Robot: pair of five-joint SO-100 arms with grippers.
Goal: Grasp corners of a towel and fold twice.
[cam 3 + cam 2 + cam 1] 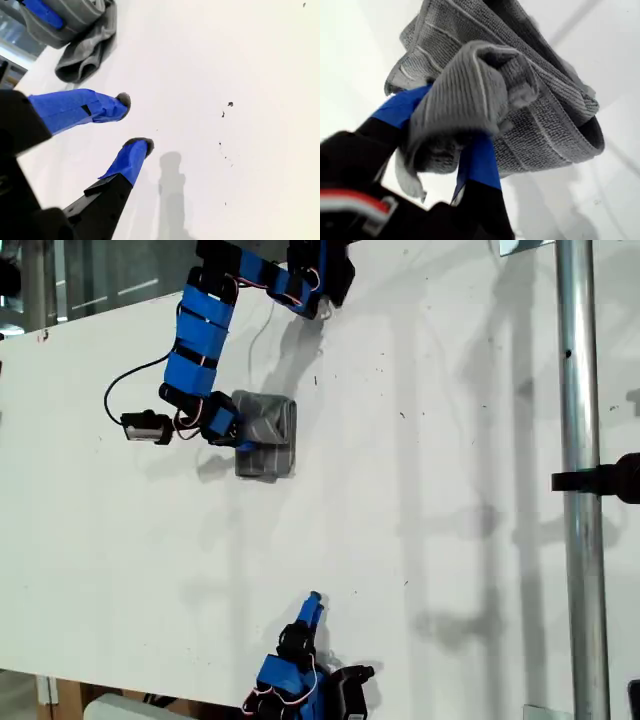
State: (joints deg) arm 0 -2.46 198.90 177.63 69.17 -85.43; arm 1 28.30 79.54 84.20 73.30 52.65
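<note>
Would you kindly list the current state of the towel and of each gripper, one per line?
towel: folded into a small bundle, one part on the table, one edge lifted.
my first gripper: shut on the towel, fabric bunched over its fingers.
my second gripper: open, empty, apart from the towel.

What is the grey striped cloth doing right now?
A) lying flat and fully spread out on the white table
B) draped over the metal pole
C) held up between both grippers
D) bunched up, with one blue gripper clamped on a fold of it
D: the grey striped towel is bunched, and my first gripper is clamped on a fold while my second gripper hangs open over bare white table.
</note>
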